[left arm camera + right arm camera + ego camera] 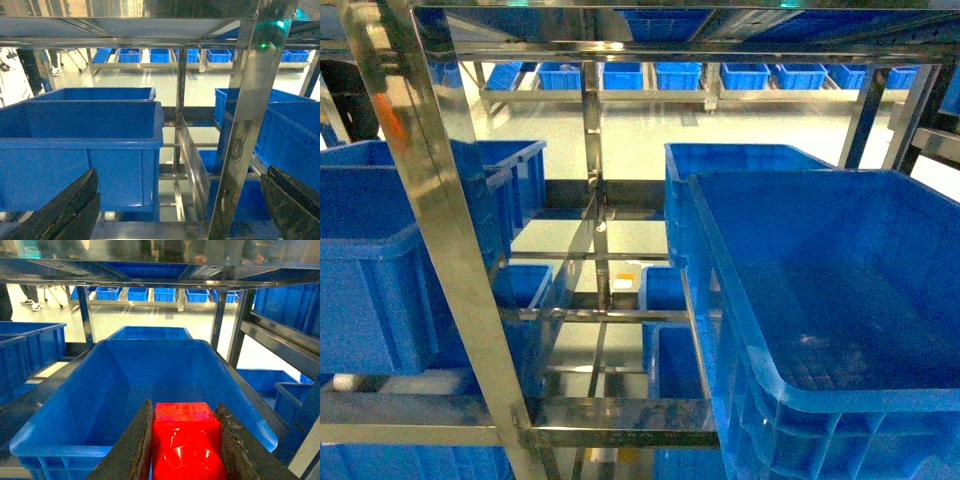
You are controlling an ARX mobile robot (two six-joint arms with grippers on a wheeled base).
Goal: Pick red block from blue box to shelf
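Observation:
My right gripper [184, 407] is shut on the red block [186, 440], a glossy red brick clamped between both dark fingers. It hangs over the near rim of a large dark blue crate [125, 375] that stands on the shelf [150, 277]. The same crate fills the right of the head view [820, 280], among the steel posts of the shelf [440, 230]. My left gripper [181, 172] is open with nothing in it, and faces a shelf post [245, 125]. The blue box is in view. Neither gripper shows in the head view.
Dark blue ribbed crates stand on the shelf at the left [380, 260] and behind [740, 165]. One crate [85, 145] sits just ahead of my left gripper. More crates line a far rack [670, 75] across the pale floor.

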